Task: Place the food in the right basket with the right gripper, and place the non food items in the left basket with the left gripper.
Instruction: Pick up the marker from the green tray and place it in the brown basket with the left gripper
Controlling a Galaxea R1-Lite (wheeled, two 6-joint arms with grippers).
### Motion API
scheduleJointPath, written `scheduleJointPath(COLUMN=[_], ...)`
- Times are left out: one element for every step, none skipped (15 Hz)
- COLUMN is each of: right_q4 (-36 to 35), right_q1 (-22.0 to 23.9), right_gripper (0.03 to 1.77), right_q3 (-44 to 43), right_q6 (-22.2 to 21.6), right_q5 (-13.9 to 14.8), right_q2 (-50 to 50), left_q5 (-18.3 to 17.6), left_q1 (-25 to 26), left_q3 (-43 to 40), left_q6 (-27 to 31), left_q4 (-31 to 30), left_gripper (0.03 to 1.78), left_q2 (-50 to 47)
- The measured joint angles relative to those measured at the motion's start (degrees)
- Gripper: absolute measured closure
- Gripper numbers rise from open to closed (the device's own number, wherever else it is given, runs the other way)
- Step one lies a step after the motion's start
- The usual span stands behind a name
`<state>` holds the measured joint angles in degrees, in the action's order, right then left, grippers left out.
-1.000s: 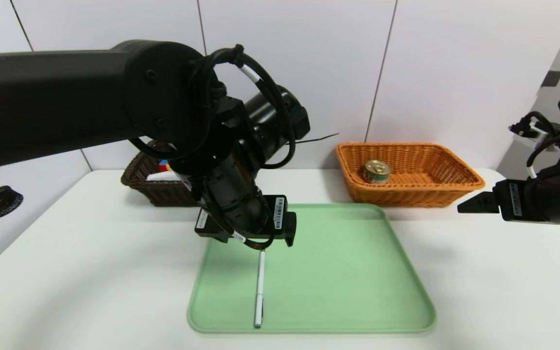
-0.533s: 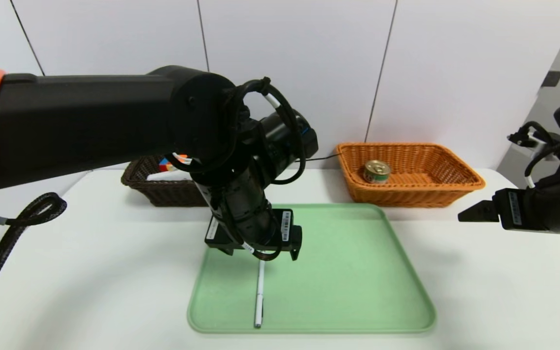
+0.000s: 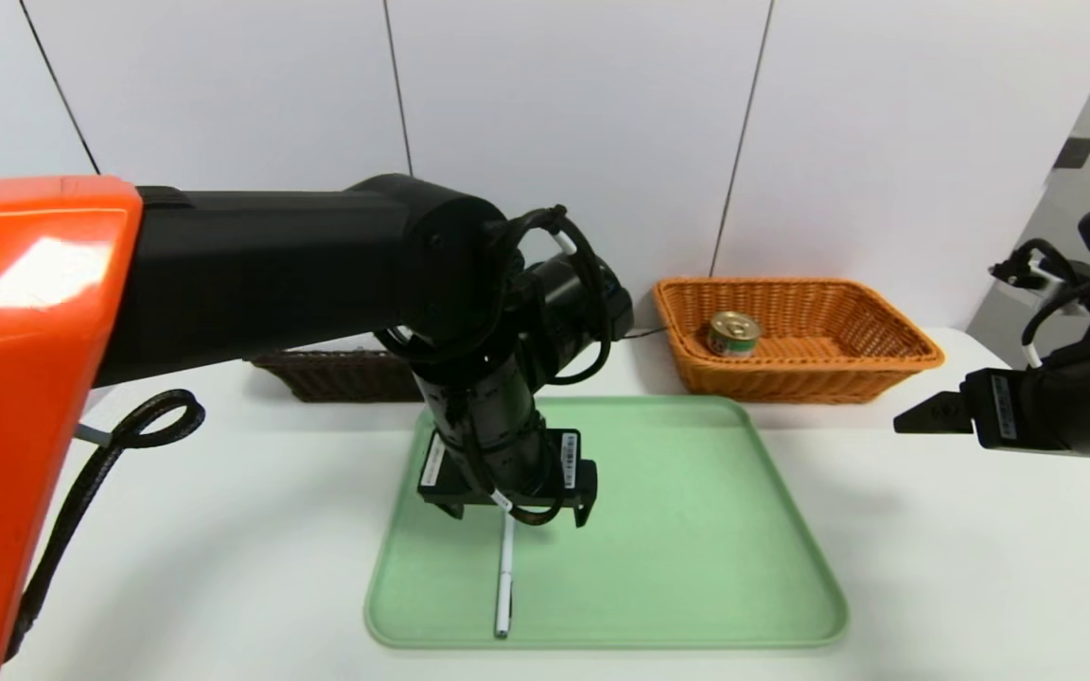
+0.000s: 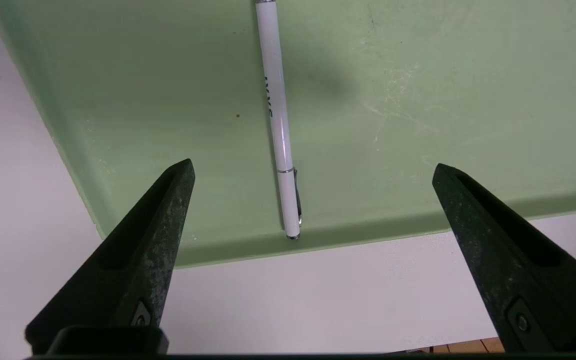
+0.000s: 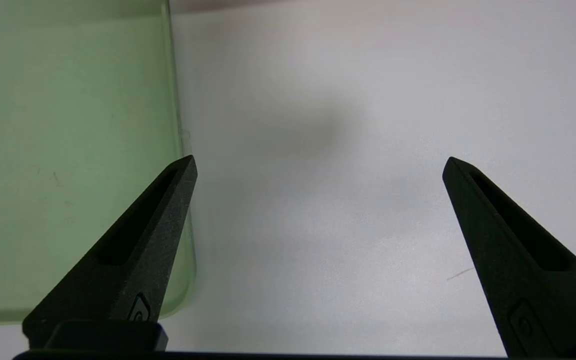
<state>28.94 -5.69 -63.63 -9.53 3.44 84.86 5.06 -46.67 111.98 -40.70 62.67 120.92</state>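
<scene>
The slim white pen (image 3: 504, 586) lay flat on the pale green rectangular tray (image 3: 696, 530), awaiting pickup. The black left gripper (image 3: 518, 518) was above it, jaws wide and empty, apparently to straddle the barrel. The black right gripper (image 5: 319, 159), jaws apart, idled over the white table (image 5: 328, 250), beside the tray. The gold-lidded round tin (image 3: 733, 334) sat in the orange-tan wicker basket (image 3: 791, 383), evidently sorted as food.

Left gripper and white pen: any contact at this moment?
Apart: the left wrist view shows the pen on the tray, with plain gaps to both open fingers.
</scene>
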Motion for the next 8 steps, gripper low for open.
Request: scheduleJointPath(right_q4=[0.0, -0.02, 0.0, 0.02, 0.0, 0.0, 0.0, 0.05], right_q1=[0.21, 0.44, 0.63, 0.77, 0.82, 0.84, 0.93, 1.04], right_gripper=[0.1, 0.1, 0.1, 0.1, 0.1, 0.1, 0.1, 0.1], right_q3=[0.0, 0.0, 0.0, 0.0, 0.05, 0.13, 0.16, 0.18], right_q6=[0.02, 0.0, 0.0, 0.02, 0.02, 0.02, 0.0, 0.02], right_q5=[-0.05, -0.02, -0.05, -0.05, -0.11, -0.13, -0.13, -0.13], right_q2=[0.01, 0.01, 0.04, 0.04, 0.04, 0.06, 0.09, 0.06], left_q5=[-1.15, -2.01, -2.22, -2.39, -2.54, -2.78, -3.22, -3.33], left_q1=[0.01, 0.06, 0.11, 0.2, 0.26, 0.37, 0.56, 0.87], left_q3=[0.0, 0.0, 0.0, 0.0, -0.1, -0.27, -0.46, -0.74], left_q6=[-0.22, -0.44, -0.83, -1.08, -1.13, -1.13, -1.11, -1.08], left_q4=[0.11, 0.26, 0.66, 0.91, 0.94, 0.96, 0.96, 0.96], left_gripper=[0.12, 0.12, 0.12, 0.12, 0.12, 0.12, 0.12, 0.12], left_q2=[0.35, 0.69, 1.1, 1.41, 1.71, 1.94, 2.18, 2.56])
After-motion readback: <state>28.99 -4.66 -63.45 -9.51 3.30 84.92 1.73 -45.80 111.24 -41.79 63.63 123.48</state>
